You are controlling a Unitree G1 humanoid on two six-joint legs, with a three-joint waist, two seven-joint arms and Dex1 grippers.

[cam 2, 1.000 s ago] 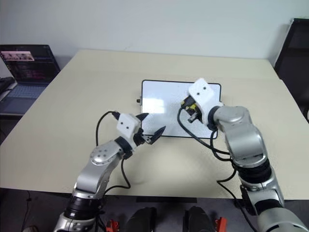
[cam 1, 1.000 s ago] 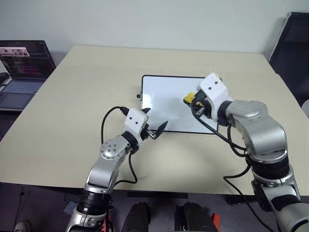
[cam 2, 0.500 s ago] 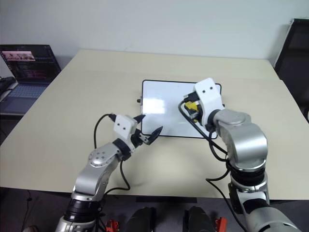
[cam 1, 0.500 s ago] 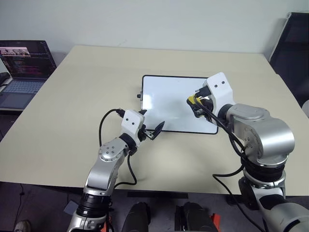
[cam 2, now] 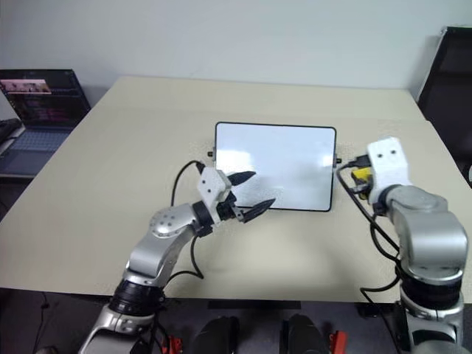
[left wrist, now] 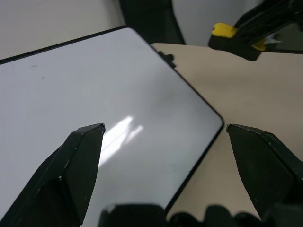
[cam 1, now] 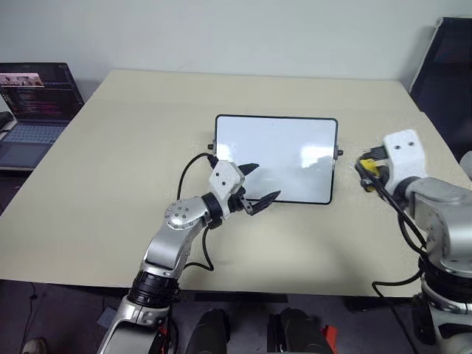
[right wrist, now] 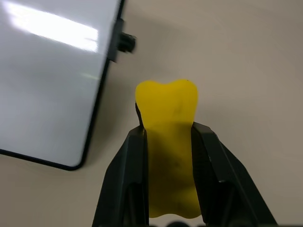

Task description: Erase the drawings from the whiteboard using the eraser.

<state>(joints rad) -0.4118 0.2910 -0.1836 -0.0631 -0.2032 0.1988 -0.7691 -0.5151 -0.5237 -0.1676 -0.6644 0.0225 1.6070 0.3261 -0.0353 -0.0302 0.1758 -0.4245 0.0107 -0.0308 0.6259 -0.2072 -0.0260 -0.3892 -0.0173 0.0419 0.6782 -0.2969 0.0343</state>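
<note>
Eraser [right wrist: 168,142] lengthwise, seemingly along pincer [right wrist: 169,142]

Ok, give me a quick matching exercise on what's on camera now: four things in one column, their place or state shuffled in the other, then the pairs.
Things:
1. eraser
2. whiteboard
3. left gripper
4. laptop

Place or state:
A. open, over the board's near left corner
B. off the table's left side, screen lit
C. flat in the middle of the table, surface wiped white
D. clamped in the right gripper, over bare table beside the board's right edge

Pairs: 1-D, 2-C, 3-A, 4-B
</note>
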